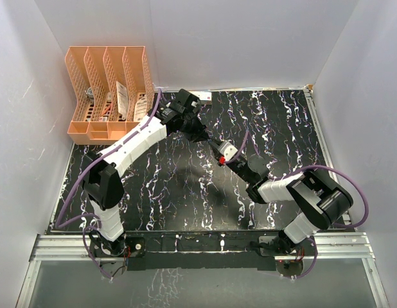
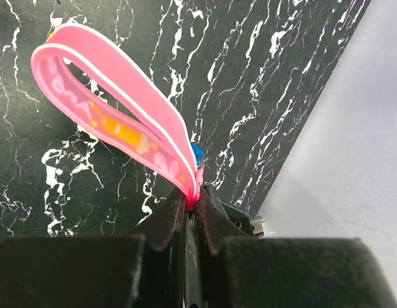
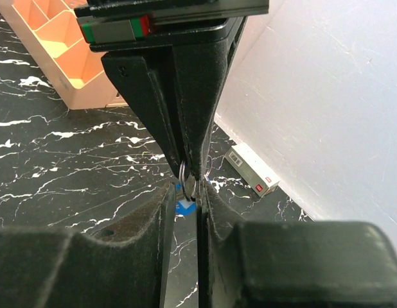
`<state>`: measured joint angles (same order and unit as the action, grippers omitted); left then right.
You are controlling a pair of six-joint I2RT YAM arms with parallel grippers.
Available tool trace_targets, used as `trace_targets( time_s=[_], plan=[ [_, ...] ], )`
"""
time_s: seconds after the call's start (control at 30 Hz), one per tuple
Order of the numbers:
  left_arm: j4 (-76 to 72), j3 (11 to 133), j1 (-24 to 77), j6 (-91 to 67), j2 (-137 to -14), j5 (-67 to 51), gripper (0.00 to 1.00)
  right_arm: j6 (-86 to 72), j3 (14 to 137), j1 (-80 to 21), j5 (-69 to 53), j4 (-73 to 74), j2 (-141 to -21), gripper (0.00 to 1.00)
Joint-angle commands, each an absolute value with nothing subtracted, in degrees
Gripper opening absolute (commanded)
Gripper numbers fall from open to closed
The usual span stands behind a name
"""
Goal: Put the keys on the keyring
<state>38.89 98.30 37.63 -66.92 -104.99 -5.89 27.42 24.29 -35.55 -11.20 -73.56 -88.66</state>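
In the left wrist view my left gripper (image 2: 193,200) is shut on the end of the pink keyring strap (image 2: 115,109), whose loop sticks out beyond the jaws. The blue key (image 2: 197,153) peeks out behind the strap. In the right wrist view the left gripper's black fingers (image 3: 179,96) come down from above with the thin ring (image 3: 187,181) at their tips. The blue key (image 3: 184,205) hangs under the ring, between my right gripper's fingertips (image 3: 187,192). The right jaws stand close around the ring and key, with a narrow gap. The whitish-silver key is not clearly visible. In the top view the two grippers (image 1: 203,136) (image 1: 218,153) meet above the table's middle.
An orange file organizer (image 1: 108,90) stands at the back left and also shows in the right wrist view (image 3: 63,58). A small white box (image 3: 251,169) lies by the back wall (image 1: 203,97). White walls enclose the black marbled table (image 1: 185,192).
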Motion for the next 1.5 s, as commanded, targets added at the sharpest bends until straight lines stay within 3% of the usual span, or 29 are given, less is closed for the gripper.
trace_targets(
  time_s=[0.0,0.33,0.8,1.03,1.3,1.37,1.47],
  plan=[
    [38.4,98.1,37.7,-67.4,-100.5,-7.8,0.0,28.4,26.6,-35.4,-9.8,-78.6,-89.4,0.17],
    [38.1,97.9,37.7,-67.8,-100.5,-8.3,0.0,28.1,26.4,-35.3,-9.3,-80.1,-89.8,0.11],
    [37.2,97.0,37.7,-68.3,-100.9,-9.4,0.0,28.0,26.2,-35.3,-9.8,-81.3,-90.0,0.1],
    [36.9,96.0,37.8,-68.3,-100.7,-9.7,0.0,27.8,26.0,-35.2,-9.9,-81.7,-89.8,0.01],
    [35.5,94.9,37.7,-68.0,-100.6,-10.6,0.0,27.8,25.8,-35.2,-9.0,-80.7,-88.8,0.0],
    [34.5,94.7,37.7,-67.3,-100.6,-11.0,0.15,27.7,26.0,-35.2,-8.6,-79.8,-88.4,0.0],
    [33.1,94.4,37.6,-66.6,-100.6,-11.4,0.25,27.3,26.1,-35.1,-8.2,-78.9,-87.8,0.0]
  ],
)
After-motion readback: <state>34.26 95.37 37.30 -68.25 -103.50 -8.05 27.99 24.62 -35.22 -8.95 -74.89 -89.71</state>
